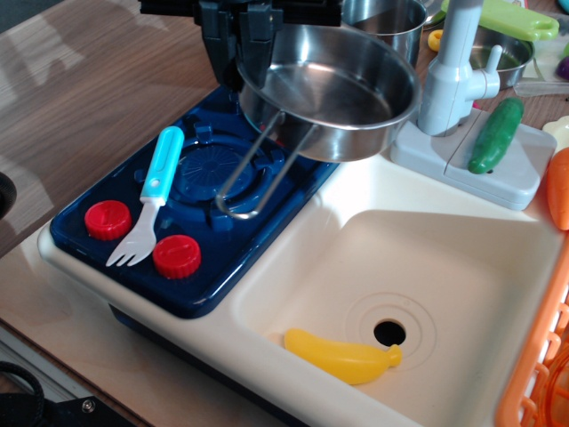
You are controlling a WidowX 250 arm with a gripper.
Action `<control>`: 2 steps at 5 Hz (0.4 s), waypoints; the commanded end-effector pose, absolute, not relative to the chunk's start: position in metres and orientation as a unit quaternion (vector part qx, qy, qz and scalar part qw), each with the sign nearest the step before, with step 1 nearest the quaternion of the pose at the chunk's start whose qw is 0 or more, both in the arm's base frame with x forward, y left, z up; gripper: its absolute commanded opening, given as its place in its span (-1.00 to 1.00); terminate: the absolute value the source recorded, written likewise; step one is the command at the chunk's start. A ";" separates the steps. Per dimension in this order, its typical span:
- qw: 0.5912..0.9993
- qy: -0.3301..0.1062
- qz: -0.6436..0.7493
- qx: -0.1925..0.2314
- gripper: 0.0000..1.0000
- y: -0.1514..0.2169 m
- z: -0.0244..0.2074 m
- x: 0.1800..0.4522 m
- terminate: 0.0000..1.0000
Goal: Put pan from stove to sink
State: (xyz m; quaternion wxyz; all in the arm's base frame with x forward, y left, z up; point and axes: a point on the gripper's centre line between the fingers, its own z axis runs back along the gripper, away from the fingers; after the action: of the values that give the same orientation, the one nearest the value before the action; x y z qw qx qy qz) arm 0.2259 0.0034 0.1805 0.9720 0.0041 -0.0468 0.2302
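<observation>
The shiny steel pan hangs lifted above the back right of the dark blue stove, tilted, with its wire loop handle pointing down toward the front burner. My black gripper is shut on the pan's left rim at the top of the view. The cream-white sink lies to the right and in front, with a round drain hole and a grey-blue faucet behind it.
A yellow toy banana lies in the sink near the drain. A blue-handled fork and two red knobs sit on the stove. A steel pot, green cucumber and orange rack stand around.
</observation>
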 end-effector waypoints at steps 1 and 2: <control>0.965 -0.058 0.255 -0.011 -1.00 -0.024 0.192 0.211 -1.00; 0.964 -0.053 0.259 -0.023 -1.00 -0.037 0.188 0.207 -1.00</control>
State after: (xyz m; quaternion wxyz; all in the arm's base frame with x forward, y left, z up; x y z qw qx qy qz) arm 0.2049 -0.0431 0.1755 0.9665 -0.0246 -0.0383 0.2524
